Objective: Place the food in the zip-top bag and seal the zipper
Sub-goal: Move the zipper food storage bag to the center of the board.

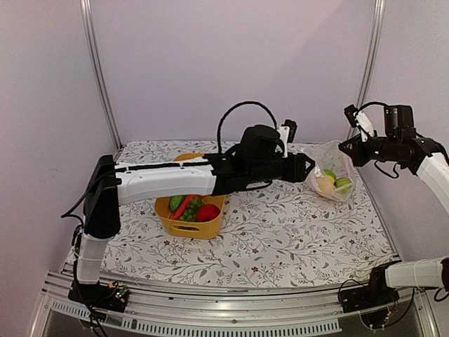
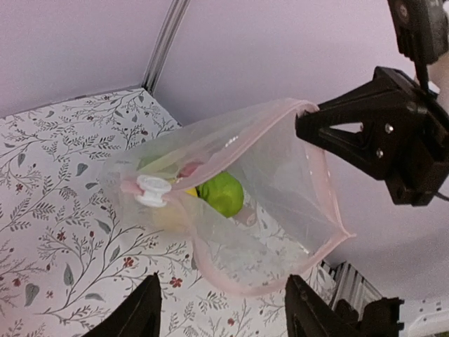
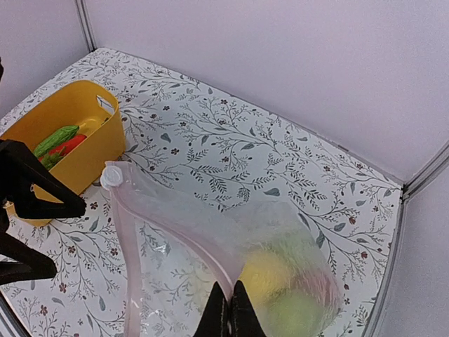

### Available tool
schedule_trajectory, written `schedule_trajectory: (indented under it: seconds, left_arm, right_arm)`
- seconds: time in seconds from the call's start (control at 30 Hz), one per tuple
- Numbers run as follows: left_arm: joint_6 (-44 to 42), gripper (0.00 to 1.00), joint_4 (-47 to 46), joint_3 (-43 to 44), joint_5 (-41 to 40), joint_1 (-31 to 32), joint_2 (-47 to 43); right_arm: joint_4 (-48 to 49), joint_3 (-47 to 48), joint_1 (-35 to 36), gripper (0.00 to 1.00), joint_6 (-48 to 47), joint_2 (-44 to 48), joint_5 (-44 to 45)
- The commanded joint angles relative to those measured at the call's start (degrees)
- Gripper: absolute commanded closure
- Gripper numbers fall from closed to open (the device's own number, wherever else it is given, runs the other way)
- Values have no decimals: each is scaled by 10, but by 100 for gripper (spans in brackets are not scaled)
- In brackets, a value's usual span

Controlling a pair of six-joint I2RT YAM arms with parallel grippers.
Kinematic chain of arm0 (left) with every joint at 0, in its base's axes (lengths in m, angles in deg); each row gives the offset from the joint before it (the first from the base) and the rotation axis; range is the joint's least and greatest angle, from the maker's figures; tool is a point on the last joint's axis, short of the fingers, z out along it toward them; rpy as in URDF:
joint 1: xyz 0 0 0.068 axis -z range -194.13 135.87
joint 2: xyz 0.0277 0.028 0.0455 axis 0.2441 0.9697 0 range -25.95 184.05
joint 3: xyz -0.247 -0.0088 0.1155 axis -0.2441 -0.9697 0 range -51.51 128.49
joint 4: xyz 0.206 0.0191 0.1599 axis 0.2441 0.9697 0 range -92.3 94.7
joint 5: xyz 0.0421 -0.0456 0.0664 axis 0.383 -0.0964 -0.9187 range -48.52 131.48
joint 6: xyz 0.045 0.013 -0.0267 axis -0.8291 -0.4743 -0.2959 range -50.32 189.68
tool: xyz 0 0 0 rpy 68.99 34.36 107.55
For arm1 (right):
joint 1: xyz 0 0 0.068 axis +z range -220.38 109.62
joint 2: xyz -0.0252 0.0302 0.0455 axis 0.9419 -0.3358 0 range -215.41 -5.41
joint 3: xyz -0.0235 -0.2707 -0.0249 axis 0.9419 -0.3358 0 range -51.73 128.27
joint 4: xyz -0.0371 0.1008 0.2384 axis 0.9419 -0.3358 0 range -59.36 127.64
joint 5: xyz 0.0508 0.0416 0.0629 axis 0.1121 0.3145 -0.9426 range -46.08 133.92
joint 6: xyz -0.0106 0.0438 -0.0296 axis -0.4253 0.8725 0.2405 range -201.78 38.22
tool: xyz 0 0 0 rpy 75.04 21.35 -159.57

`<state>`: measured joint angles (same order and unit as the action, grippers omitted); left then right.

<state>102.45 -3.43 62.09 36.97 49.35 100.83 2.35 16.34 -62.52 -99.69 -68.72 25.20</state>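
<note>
The zip-top bag (image 1: 330, 163) hangs at the right back of the table with its mouth gaping toward my left arm. Its pink zipper (image 2: 231, 286) rings the mouth, and the white slider (image 2: 153, 189) sits at one end. Inside lie pieces of food: a round green one (image 2: 222, 194) and a yellow one (image 3: 270, 277). My right gripper (image 3: 229, 309) is shut on the zipper strip and holds the rim up (image 1: 345, 149). My left gripper (image 2: 224, 312) stands open just in front of the mouth, holding nothing. More food (image 1: 191, 208) lies in the yellow tub.
The yellow tub (image 1: 193, 228) stands left of centre under my outstretched left arm (image 1: 168, 179). A flowered cloth (image 1: 280, 239) covers the table. Metal posts (image 1: 98, 70) rise at the back corners, and a rail runs along the near edge.
</note>
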Motion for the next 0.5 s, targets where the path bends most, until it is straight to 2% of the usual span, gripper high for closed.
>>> schedule_trajectory:
  seconds: [0.0,0.13,0.3,0.37,0.47]
  left_arm:
    - [-87,39,-23,-156,30,8,-118]
    - [-159,32,20,-289,-31,15,-236]
    - [-216,22,171,-358,-187,-11,-328]
    - [-222,21,212,-370,-207,-47,-347]
    - [-222,20,251,-383,-191,-104,-359]
  right_arm:
    - [36,-54,0,100,9,7,-51]
    - [63,-94,0,100,0,17,-101]
    - [116,-104,0,100,3,15,-179]
    - [142,-95,0,100,15,-6,-202]
    - [181,-87,0,100,33,-41,-226]
